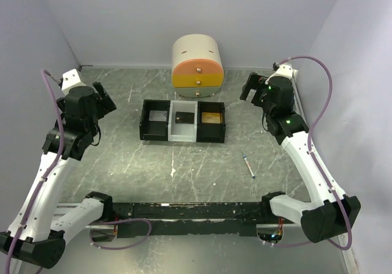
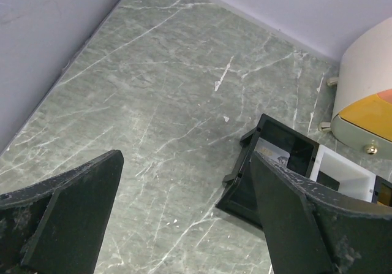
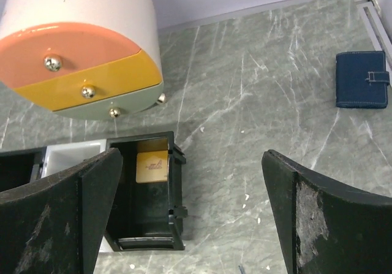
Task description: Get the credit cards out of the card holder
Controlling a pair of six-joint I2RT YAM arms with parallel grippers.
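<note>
Left gripper (image 2: 184, 163) spread wide above the marble table (image 2: 153, 90) by the left wall (image 2: 43, 35), right gripper (image 3: 191, 157) spread wide too, card holder (image 3: 361, 81) (dark blue, closed) flat near the far right table edge, well apart from the tray (image 3: 173, 188), tan-gold credit card (image 3: 151, 167) inside its black end compartment

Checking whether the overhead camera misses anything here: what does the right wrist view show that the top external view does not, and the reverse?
Only the right wrist view shows the card holder, a dark blue wallet lying closed on the table, apart from the tray. Only the top external view shows the dark card in the tray's white middle compartment and the pale card in its left one. Both show the drawer unit, the tray and the tan-gold card in the tray's right compartment.
</note>
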